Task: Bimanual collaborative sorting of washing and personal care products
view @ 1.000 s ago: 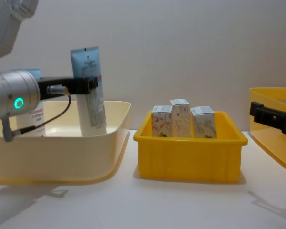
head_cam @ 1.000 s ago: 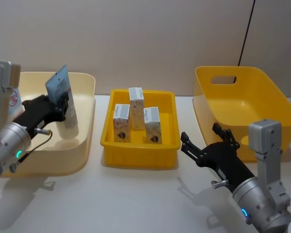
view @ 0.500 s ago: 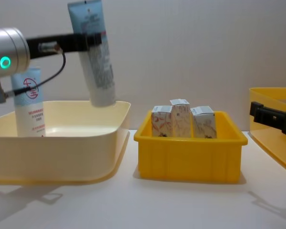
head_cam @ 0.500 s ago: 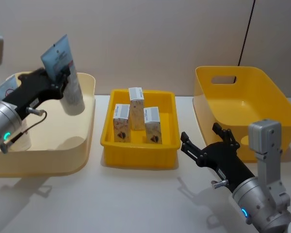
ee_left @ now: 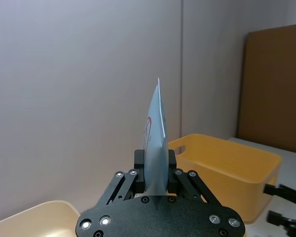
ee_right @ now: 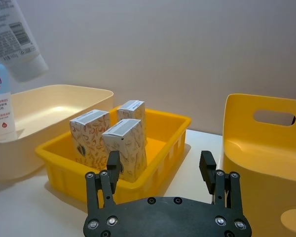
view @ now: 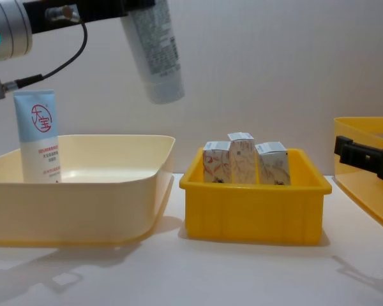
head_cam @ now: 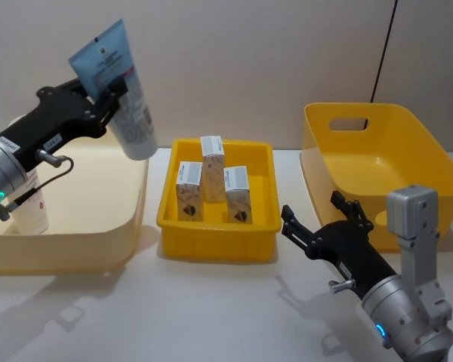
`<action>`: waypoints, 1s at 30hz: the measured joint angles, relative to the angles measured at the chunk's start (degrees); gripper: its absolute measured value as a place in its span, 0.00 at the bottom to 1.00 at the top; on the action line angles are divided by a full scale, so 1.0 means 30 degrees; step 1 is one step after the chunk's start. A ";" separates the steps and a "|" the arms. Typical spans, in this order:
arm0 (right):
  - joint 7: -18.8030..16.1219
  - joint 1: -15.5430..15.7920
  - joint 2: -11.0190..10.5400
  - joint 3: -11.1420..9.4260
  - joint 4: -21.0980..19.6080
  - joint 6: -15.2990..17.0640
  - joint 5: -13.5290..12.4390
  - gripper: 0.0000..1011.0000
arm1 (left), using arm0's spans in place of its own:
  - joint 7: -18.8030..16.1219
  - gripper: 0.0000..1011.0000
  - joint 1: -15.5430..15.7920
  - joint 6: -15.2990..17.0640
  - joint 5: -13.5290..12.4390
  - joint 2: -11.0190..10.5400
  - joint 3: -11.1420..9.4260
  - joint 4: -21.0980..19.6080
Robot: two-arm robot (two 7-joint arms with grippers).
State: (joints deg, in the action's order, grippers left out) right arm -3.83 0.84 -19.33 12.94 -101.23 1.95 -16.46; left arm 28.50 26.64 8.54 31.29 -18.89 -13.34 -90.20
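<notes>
My left gripper [head_cam: 106,94] is shut on a grey-white squeeze tube [head_cam: 124,94] with fine print, held tilted, cap down, high over the right rim of the cream bin [head_cam: 75,245]. From the chest the tube [view: 156,54] hangs well above the bin [view: 83,210]. A white and light blue tube [view: 39,137] with a red round mark stands upright in that bin. Three small marbled cartons [head_cam: 211,177] stand in the small yellow tray [head_cam: 215,245]. Low at the front right, my right gripper [head_cam: 311,205] is open and holds nothing.
A large yellow bin [head_cam: 377,162] with a handle slot stands at the right, just behind the right gripper. The tray sits between the two bins with narrow gaps on either side. White table lies in front of all three.
My left gripper has lifted the grey-white tube out of the cream bin, up and to the right toward the tray. The right arm has not moved.
</notes>
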 joint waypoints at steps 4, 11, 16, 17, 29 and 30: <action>0.0001 0.0000 0.0000 0.0000 0.0000 0.0000 0.0000 0.99 | 0.0899 0.24 0.0083 -0.0081 0.0499 -0.0137 -0.0143 -0.0089; 0.0000 0.0000 -0.0001 0.0000 0.0000 0.0001 0.0000 0.99 | 0.2644 0.24 0.0261 -0.0166 0.1465 -0.0245 -0.0605 -0.0061; 0.0000 0.0000 0.0000 0.0000 0.0000 0.0001 0.0000 0.99 | 0.3614 0.24 0.0398 -0.0184 0.1942 -0.0209 -0.0994 0.0146; 0.0000 0.0000 0.0000 0.0000 0.0000 0.0000 0.0000 0.99 | 0.3922 0.24 0.0447 -0.0188 0.2098 -0.0183 -0.1131 0.0243; 0.0000 0.0000 0.0000 0.0000 0.0000 0.0000 0.0000 0.99 | 0.6445 0.24 0.1066 -0.0227 0.3140 0.0410 -0.2497 0.1450; 0.0000 -0.0001 0.0000 0.0000 0.0000 0.0001 -0.0001 0.99 | 0.6760 0.24 0.1176 -0.0237 0.3234 0.0524 -0.2694 0.1666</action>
State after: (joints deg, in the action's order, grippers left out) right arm -3.83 0.84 -19.33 12.94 -101.23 1.95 -16.47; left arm 48.79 30.17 7.83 40.99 -17.31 -21.42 -85.21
